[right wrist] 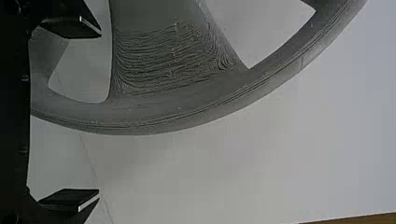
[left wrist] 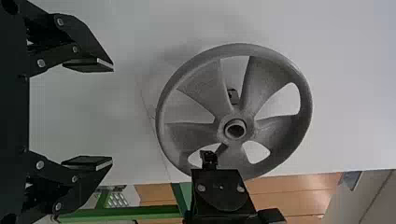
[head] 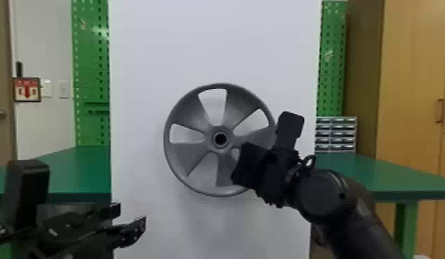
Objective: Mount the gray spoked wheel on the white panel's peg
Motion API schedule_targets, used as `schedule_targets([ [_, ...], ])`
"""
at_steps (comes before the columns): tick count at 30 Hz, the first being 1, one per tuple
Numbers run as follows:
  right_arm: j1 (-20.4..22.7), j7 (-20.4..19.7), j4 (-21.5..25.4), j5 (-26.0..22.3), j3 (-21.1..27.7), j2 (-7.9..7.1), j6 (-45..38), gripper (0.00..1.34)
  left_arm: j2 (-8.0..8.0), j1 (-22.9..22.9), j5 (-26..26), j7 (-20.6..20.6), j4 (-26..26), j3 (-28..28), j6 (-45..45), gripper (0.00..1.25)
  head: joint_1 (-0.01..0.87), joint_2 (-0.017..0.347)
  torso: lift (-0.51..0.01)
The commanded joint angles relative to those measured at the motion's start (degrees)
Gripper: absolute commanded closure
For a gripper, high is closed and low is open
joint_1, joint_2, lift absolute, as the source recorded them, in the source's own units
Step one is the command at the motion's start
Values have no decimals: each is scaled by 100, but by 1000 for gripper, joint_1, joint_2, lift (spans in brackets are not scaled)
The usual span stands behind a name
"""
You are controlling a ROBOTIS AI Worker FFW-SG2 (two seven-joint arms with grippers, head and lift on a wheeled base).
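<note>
Right wrist view: finely ridged gray wheel [right wrist: 154, 74]

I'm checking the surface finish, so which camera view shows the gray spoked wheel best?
The right wrist view: its close look brings out fine lines on the gray spoked wheel. The head view shows the wheel nearly face-on, partly behind the right claw; the left wrist view shows it at a slant, part of its edge behind that claw.
</note>
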State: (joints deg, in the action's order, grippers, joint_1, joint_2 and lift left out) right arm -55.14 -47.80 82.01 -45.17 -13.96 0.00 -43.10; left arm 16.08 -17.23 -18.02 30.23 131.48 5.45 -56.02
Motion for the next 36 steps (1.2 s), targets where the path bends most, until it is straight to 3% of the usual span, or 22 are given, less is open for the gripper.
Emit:
schedule_targets([
  [1,21,7,52,-27,-1,5,21,1,0,0,-9,0,0,0,3,533,84,-8,-487],
  [18,276,16,632,-264,-160,5,127,-2,0,0,0,0,0,0,3,533,84,-8,-487],
  [28,759,-72,1476,-378,-142,5,-23,-2,0,9,0,0,0,27,21,533,84,-8,-487],
  [36,1252,-291,2223,53,-362,5,92,-2,0,9,0,-8,0,27,47,533,84,-8,-487],
])
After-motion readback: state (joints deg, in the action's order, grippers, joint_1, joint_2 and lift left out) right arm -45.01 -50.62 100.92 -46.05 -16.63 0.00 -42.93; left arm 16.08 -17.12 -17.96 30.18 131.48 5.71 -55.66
